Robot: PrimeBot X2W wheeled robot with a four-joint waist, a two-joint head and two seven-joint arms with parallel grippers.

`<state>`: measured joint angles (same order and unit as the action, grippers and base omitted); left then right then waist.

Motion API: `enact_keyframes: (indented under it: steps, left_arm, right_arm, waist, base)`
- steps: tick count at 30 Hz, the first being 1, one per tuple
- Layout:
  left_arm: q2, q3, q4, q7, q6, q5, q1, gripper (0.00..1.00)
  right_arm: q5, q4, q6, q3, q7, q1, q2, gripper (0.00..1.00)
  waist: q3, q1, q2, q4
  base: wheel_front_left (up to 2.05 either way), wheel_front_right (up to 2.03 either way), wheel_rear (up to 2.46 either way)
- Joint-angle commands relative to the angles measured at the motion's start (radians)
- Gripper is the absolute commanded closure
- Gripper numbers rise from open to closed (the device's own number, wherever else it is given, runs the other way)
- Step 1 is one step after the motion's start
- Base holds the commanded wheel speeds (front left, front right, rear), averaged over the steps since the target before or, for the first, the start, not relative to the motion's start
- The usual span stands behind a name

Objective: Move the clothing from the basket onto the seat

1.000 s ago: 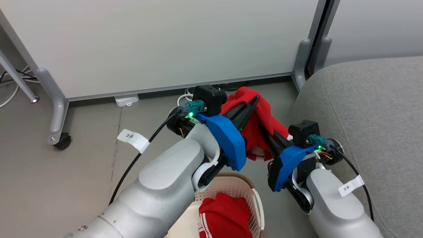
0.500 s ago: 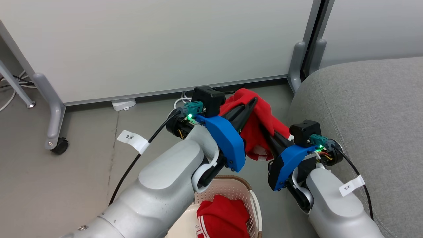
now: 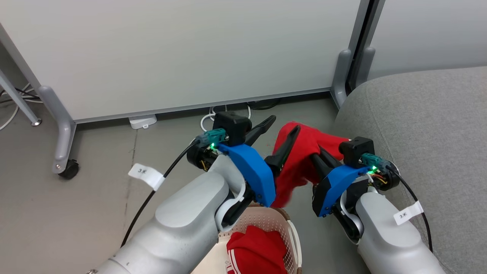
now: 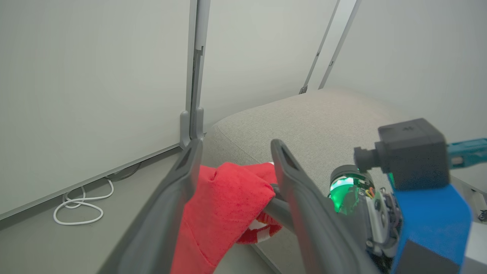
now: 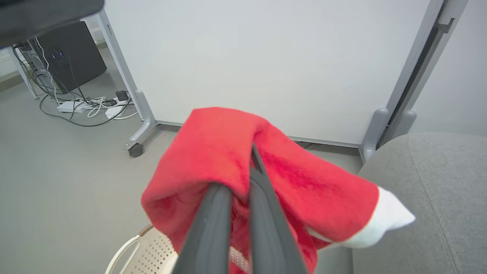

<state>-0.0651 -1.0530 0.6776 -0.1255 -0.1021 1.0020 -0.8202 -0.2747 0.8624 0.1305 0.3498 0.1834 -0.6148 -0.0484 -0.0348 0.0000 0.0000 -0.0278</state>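
Mid-transfer between laundry and sofa: one red garment point(image 3: 304, 156) pinched in the right gripper point(image 5: 247, 179), fingers pressed together with cloth folded over their tips and a white cuff point(image 5: 384, 224) drooping toward 4 o'clock in the right wrist view. Hangs just right of centre in the head view, above bare floor point(image 3: 114, 160), between the basket point(image 3: 284, 217) at 6 o'clock and the seat point(image 3: 418, 125) at 3 o'clock, far edge close to the seat's rounded corner (touching or not, impossible to tell). Held high, probably to keep the trailing hem off the basket's rim and to clear the seat's edge on the way over. At 9 o'clock of the garment, the left gripper point(image 3: 284, 123), fingers spread wide and clasping nothing, one finger against or just beside the cloth's near fold; likely placed there as a prop against slipping, though bearing none of the weight by the look of it. Down at 6 o'clock, a second red garment point(image 3: 255, 247) with white stripes, bunched inside the basket and partly cut off by the picture's bottom edge. Judged under halfway: nothing on the grey seat yet. Calls next for a short swing toward 3 o'clock and a release over the seat; worth watching the loose hem, liable to catch the rim.
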Motion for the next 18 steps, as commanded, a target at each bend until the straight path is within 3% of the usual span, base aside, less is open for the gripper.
enact_keyframes:
  steps: [1, 6, 10, 14, 18]
  left_arm:
    - [-0.019, 0.003, -0.007, -0.025, 0.0, -0.008, 0.024, 0.0]
    - [-0.082, 0.026, -0.043, -0.11, -0.002, -0.021, 0.098, 0.0]
    - [-0.153, 0.094, -0.101, -0.139, 0.021, -0.061, 0.186, 0.0]
    - [-0.206, 0.276, -0.239, -0.14, 0.057, -0.177, 0.326, 0.0]
    - [-0.221, 0.438, -0.359, -0.14, 0.059, -0.309, 0.472, 0.0]
  right_arm:
    - [0.008, 0.005, 0.0, -0.008, 0.009, -0.015, -0.004, 1.0]
    - [0.019, -0.004, 0.0, -0.028, 0.018, -0.008, -0.003, 1.0]
    - [0.03, -0.024, 0.0, -0.039, 0.021, 0.003, -0.003, 1.0]
    - [0.052, -0.054, 0.0, -0.05, 0.013, 0.012, -0.004, 1.0]
    - [0.069, -0.096, 0.0, -0.066, 0.0, 0.03, -0.003, 1.0]
  waist:
    - [0.001, 0.0, 0.0, -0.002]
    - [0.002, 0.0, 0.0, -0.013]
    - [-0.002, 0.0, 0.0, -0.032]
    - [-0.01, 0.0, 0.0, -0.051]
    - [-0.014, 0.0, 0.0, -0.074]
  base:
    - [0.0, 0.0, 0.0]
    - [0.0, 0.0, 0.0]
    - [0.0, 0.0, 0.0]
    - [0.0, 0.0, 0.0]
    - [0.0, 0.0, 0.0]
